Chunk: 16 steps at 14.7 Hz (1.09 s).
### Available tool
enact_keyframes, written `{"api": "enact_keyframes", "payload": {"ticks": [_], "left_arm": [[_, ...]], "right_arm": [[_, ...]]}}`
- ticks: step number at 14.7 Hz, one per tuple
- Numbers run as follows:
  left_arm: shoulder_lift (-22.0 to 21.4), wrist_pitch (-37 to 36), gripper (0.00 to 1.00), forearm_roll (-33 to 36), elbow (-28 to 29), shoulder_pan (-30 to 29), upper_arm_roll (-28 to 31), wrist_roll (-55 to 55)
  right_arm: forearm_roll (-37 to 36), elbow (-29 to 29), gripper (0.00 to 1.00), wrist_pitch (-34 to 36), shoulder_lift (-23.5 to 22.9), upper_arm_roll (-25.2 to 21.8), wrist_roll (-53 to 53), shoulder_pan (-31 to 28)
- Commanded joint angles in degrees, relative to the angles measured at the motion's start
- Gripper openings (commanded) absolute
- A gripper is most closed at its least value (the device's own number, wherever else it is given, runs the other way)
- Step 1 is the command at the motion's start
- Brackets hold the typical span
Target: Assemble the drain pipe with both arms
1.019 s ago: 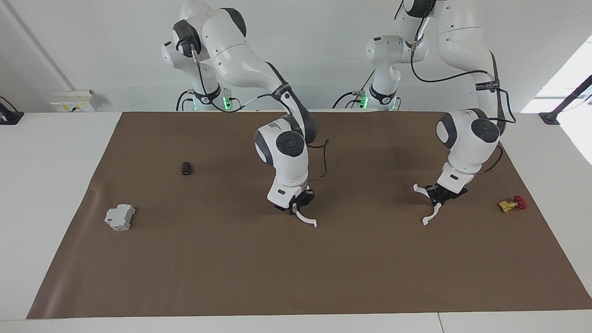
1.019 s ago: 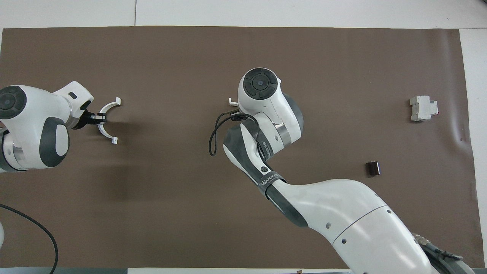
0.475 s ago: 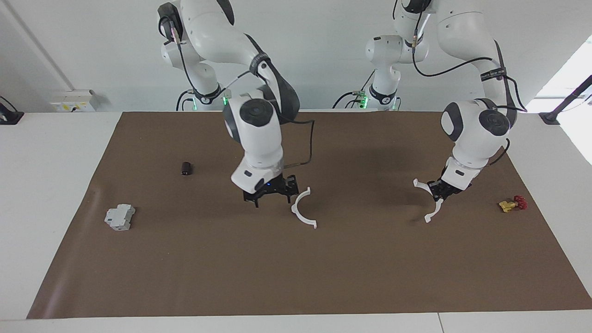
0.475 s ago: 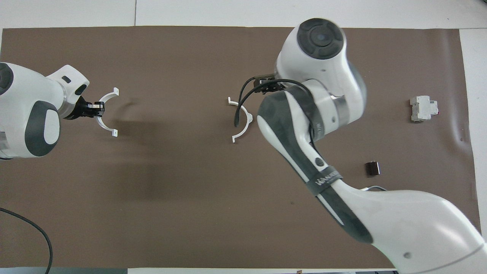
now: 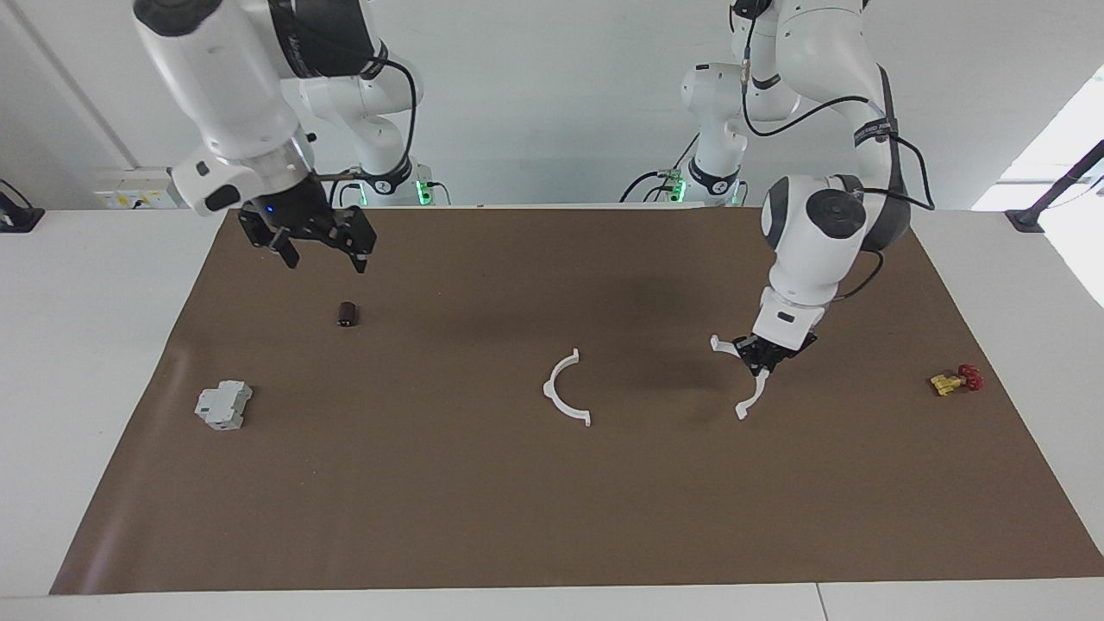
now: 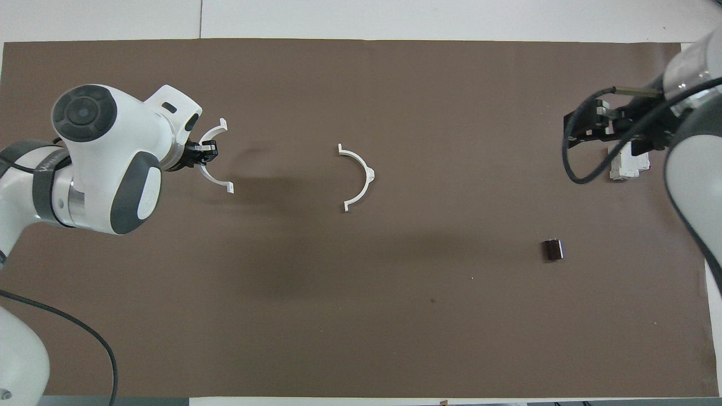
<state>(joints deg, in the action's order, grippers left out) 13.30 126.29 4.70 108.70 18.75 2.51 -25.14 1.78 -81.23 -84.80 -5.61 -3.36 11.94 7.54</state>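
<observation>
Your surface point(image 5: 552, 517): brown mat, white wall at the robots' end. One white half-ring point(image 5: 567, 388) lies flat mid-mat. Your left end effector point(image 5: 762, 360) pinches the second half-ring point(image 5: 747, 379) over the mat, toward the yellow-and-red valve point(image 5: 956, 379). Your right end effector point(image 5: 321, 246) hangs raised, fingers spread, holding nothing, over the mat. Grey box point(image 5: 223, 404) near that end.

white arcs point(image 5: 567, 388), brown mat point(image 5: 517, 517), yel/red valve point(image 5: 954, 379)

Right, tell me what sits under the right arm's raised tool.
In the overhead view the right tool partly covers the grey blocky box. The facing view shows the tool high in the air, open and empty, with bare brown mat below and the box uncovered.
</observation>
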Motion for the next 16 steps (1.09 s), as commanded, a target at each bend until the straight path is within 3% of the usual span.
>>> {"api": "enact_keyframes", "payload": {"ticks": [1, 4, 7, 16], "left_arm": [[4.61, -0.87, 0.00, 1.46, -5.06, 6.28, 0.83, -7.88], [10.94, -1.22, 0.00, 2.42, -10.51, 11.92, 1.09, -13.87], [14.29, -1.05, 0.00, 2.42, -13.15, 14.30, 1.09, -15.20], [14.39, 3.34, 0.00, 2.51, -9.84, 17.37, 0.83, -15.29]], "right_arm": [[-0.82, -11.37, 1.00, -1.15, 6.91, 0.64, -5.16, -4.19], [-0.99, -15.44, 1.00, -6.76, 8.68, 0.90, -6.75, -5.43], [-2.30, -14.84, 1.00, -6.53, 8.69, 1.51, -6.84, -5.51], [-2.49, -12.20, 1.00, -4.85, 6.49, 1.08, -7.80, -6.12]]}}
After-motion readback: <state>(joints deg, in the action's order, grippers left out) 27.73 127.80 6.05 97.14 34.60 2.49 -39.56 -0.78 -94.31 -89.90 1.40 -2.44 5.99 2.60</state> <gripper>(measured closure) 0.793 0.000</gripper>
